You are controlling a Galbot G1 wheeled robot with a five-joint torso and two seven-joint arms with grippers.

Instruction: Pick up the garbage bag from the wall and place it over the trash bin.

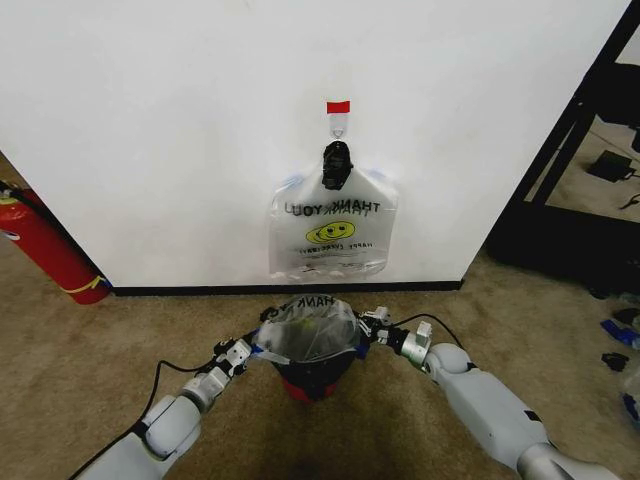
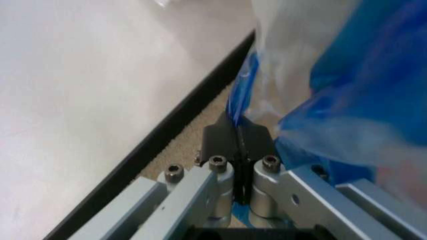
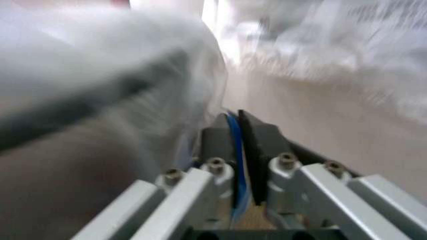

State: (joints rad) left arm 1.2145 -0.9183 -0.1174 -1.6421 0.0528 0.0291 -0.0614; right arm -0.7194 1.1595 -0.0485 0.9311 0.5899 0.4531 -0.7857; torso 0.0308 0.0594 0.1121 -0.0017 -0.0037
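Observation:
The garbage bag (image 1: 310, 332), thin clear plastic with blue handle strips, is spread open over the top of the trash bin (image 1: 312, 383), a small black bin with a red base on the carpet before the wall (image 1: 180, 120). My left gripper (image 1: 262, 346) holds the bag's left edge and my right gripper (image 1: 368, 330) holds its right edge. In the left wrist view the left gripper (image 2: 237, 134) is shut on a blue strip of the bag (image 2: 333, 95). The right wrist view has the right gripper (image 3: 233, 125) shut on a blue strip beside the blurred bag (image 3: 100, 75).
More "THANK YOU" bags (image 1: 332, 232) hang on the wall from a black clip (image 1: 336, 165) under a hook (image 1: 338, 126) and red tape (image 1: 338, 107). A red fire extinguisher (image 1: 45, 245) stands at the left. A black frame (image 1: 565, 150) and floor clutter lie at the right.

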